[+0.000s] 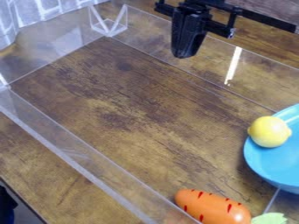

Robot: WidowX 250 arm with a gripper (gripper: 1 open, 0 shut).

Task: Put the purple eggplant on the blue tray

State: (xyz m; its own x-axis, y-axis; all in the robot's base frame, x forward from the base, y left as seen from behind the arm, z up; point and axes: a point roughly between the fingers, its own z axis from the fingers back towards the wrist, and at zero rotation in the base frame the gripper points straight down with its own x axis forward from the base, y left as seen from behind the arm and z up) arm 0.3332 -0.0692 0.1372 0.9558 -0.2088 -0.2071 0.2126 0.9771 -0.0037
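My gripper hangs above the far side of the wooden table, pointing almost straight down, its black fingers closed together. A dark, rounded, elongated body between them reads as the purple eggplant; it is hard to tell apart from the fingers. No eggplant lies on the table. The blue tray sits at the right edge, partly cut off, well to the right of and nearer than the gripper.
A yellow fruit rests on the tray's upper rim. An orange carrot lies at the bottom edge with a bit of green beside it. Low clear plastic walls border the wooden table.
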